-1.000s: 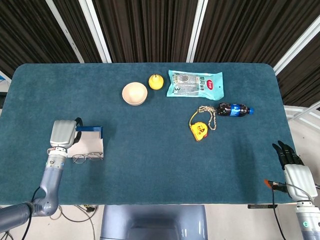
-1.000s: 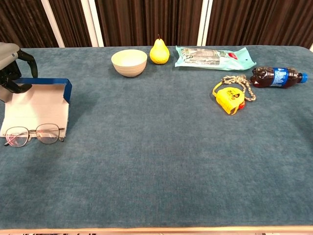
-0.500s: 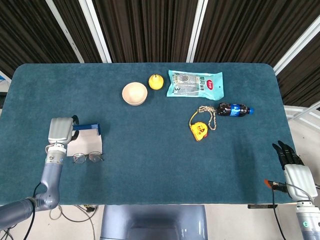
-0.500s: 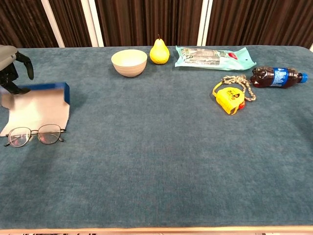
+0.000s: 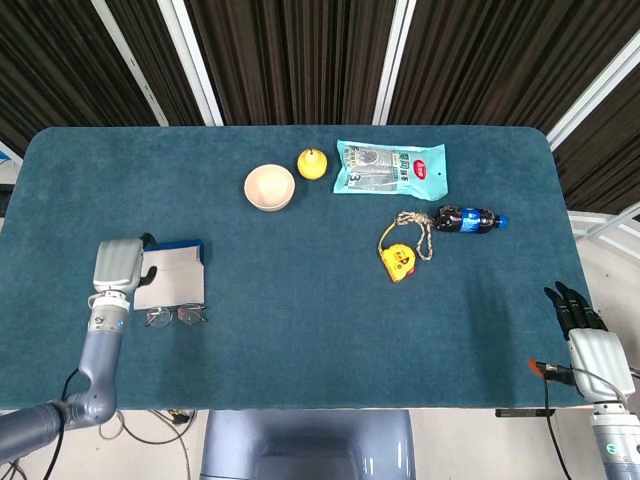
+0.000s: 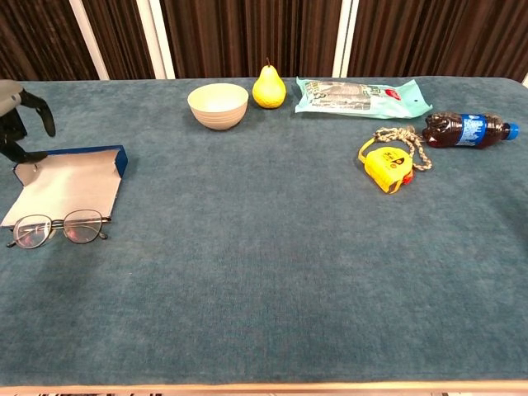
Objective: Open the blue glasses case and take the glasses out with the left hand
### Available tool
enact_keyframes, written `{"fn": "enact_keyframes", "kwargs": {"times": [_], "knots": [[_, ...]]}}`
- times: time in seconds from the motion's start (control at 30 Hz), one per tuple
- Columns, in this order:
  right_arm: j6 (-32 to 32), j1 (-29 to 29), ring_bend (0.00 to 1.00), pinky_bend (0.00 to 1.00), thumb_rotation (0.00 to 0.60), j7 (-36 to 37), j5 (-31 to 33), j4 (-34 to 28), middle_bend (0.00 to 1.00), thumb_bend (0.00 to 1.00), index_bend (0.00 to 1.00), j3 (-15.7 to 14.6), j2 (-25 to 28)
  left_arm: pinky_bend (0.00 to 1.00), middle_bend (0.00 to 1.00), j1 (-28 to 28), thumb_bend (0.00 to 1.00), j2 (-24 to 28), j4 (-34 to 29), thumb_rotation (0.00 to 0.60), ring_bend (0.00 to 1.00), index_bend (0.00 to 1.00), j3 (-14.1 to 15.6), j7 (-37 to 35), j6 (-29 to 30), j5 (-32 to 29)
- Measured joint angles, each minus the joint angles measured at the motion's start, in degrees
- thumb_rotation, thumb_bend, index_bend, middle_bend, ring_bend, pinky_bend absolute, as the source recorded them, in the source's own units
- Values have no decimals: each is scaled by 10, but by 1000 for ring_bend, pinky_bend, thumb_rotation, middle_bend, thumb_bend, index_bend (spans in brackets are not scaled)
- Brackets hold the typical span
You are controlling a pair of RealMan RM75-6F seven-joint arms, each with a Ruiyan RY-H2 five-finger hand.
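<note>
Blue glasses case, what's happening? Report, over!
Left hand touching the flat-open blue glasses case. Wire-rimmed glasses out, on table at its near edge. Right hand idle, holding nothing. Nothing blocking.

The case (image 6: 68, 175) lid, tilted up slightly a second ago beside the left hand (image 6: 18, 124), now lies nearly flat, its blue edge low above the surface. The hand sits slightly lower at the case's far-left corner, fingers apart. The glasses (image 6: 58, 228) now lie off the case's near edge.

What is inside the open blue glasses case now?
The blue glasses case lies open and only its pale lining shows. The glasses lie on the table at its near edge. The left hand covers its far left corner.
</note>
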Motion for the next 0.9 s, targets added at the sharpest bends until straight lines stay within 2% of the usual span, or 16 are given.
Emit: {"fn": "enact_keyframes", "kwargs": {"times": [0.17, 0.3, 0.5, 0.9], "knots": [[0, 0, 0, 196, 600, 1, -1, -1, 0, 172, 0, 0, 1, 1000, 1000, 13, 341, 25, -93, 600, 936, 502, 20, 25, -6, -20], [0, 0, 0, 196, 600, 3, 0, -1, 0, 172, 0, 0, 2, 1000, 1000, 18, 350, 33, -141, 600, 937, 512, 39, 63, -7, -45], [-1, 0, 0, 196, 600, 7, 0, -2, 0, 171, 0, 0, 3, 1000, 1000, 19, 354, 24, -154, 600, 938, 518, 48, 88, -4, -82], [-1, 0, 0, 196, 600, 7, -1, -1, 0, 172, 0, 0, 3, 1000, 1000, 19, 369, 17, -144, 600, 938, 519, 49, 89, -2, -99]]}}
